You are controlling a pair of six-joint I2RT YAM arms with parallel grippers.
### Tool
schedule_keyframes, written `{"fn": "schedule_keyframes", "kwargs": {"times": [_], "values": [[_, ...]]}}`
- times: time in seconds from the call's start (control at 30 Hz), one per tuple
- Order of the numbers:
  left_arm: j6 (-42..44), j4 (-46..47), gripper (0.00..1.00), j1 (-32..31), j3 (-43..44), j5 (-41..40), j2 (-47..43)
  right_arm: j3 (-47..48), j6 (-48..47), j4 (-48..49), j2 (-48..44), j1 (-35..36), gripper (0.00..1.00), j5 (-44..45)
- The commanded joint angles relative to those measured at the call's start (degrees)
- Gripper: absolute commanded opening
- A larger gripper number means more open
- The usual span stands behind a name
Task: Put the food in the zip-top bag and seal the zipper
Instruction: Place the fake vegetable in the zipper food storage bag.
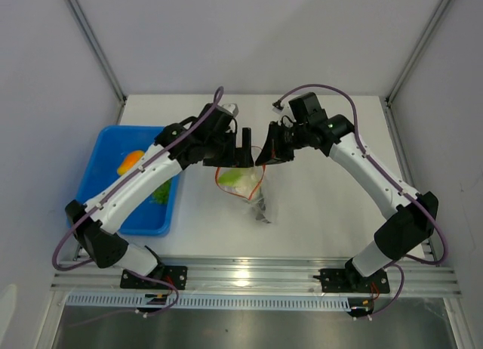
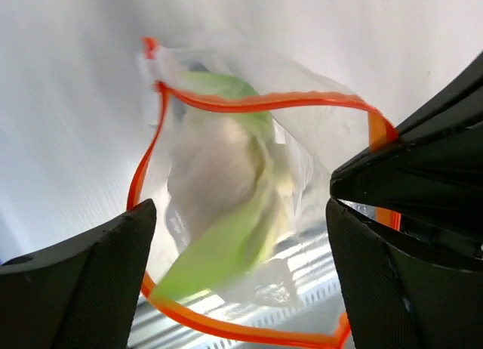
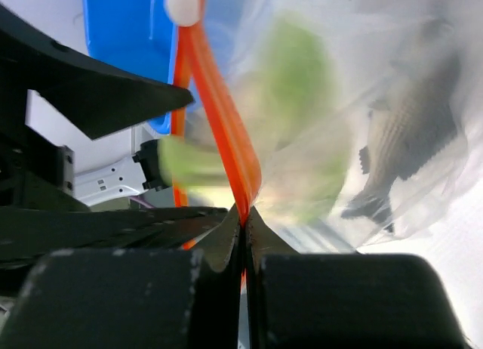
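Orange zipper (image 2: 256, 101) gapes; right end effector (image 3: 243, 220) pinches its edge, left end effector (image 2: 238, 213) released.

Looking down from high behind the near edge onto the whole table (image 1: 332, 205). Peering close from the left wrist into the zip-top bag (image 2: 226, 198); skimming from the right wrist along its zipper (image 3: 219, 115). Sharing the bag throughout.

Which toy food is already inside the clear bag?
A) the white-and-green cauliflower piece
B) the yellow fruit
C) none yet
A: the white-and-green cauliflower piece shows through the wall of the clear zip-top bag, while the yellow fruit lies in the blue tray.
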Motion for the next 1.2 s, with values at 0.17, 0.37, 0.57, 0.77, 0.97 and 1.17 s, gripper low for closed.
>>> {"fn": "schedule_keyframes", "kwargs": {"times": [0.17, 0.37, 0.57, 0.77, 0.97, 1.17], "values": [[3.33, 4.48, 0.99, -0.21, -2.68, -10.90, -11.11, -0.12, 0.71, 2.04, -1.44, 0.03, 0.00, -3.55], [2.55, 5.97, 0.99, 1.62, -9.18, -13.99, -16.64, 0.32, -0.61, 0.12, -1.71, 0.03, 0.00, -1.79], [0.43, 6.33, 0.99, 10.05, -12.88, -8.28, -18.32, -0.21, -2.81, -2.88, -3.20, -0.06, 0.00, 2.51], [-0.45, 7.55, 1.00, 19.37, -17.71, -5.73, -19.90, -1.44, -3.95, -4.02, -4.26, -0.06, 0.00, 4.28], [-2.64, 7.91, 0.99, 29.73, -22.11, -3.97, -18.68, -1.00, -5.00, -5.69, -3.99, -0.15, 0.00, 4.98], [-2.73, 12.91, 0.99, 41.17, -29.39, 1.91, -18.15, -1.18, -6.15, -6.92, -3.12, -0.85, 0.00, 4.72]]}}
